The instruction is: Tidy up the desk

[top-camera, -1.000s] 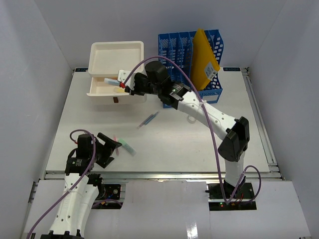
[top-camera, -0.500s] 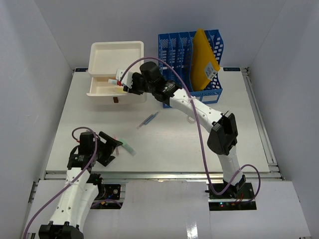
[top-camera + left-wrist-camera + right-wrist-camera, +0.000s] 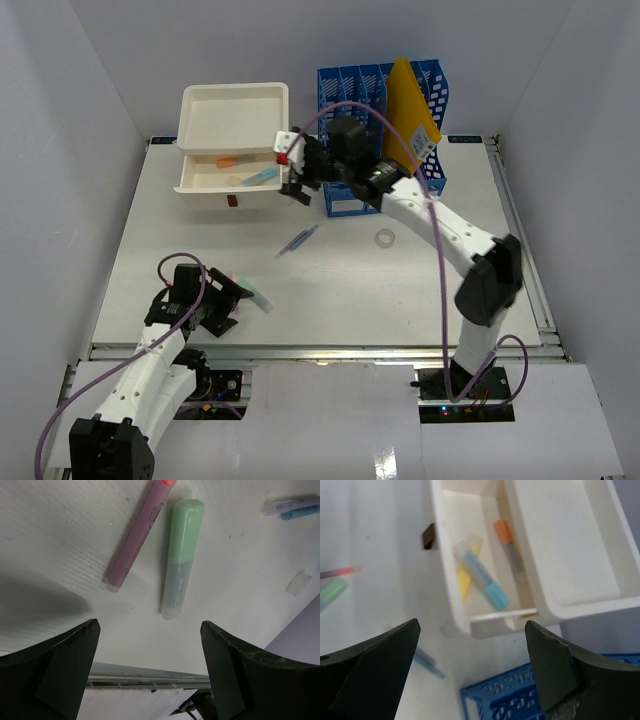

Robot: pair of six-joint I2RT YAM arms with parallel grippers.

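Note:
On the white desk (image 3: 400, 290), the white drawer box (image 3: 232, 115) has its drawer (image 3: 205, 182) pulled out. In the drawer lie a blue marker (image 3: 482, 575), an orange marker (image 3: 509, 550) and a yellow one (image 3: 465, 577). My right gripper (image 3: 293, 175) hangs open and empty just right of the drawer's end. At the front left, my left gripper (image 3: 149, 625) is open low over the desk. A green highlighter (image 3: 181, 560) and a pink pen (image 3: 139, 535) lie side by side just beyond its fingers.
Two thin pens, blue and purple (image 3: 298, 241), lie mid-desk, and a small tape ring (image 3: 384, 239) sits to their right. A blue file rack (image 3: 352, 110) holding a yellow folder (image 3: 410, 115) stands at the back. The silver front rail (image 3: 150, 672) runs under the left gripper.
The right gripper has opened and drawn back to the right of the drawer; the blue marker now lies in the drawer. The left arm has shifted slightly.

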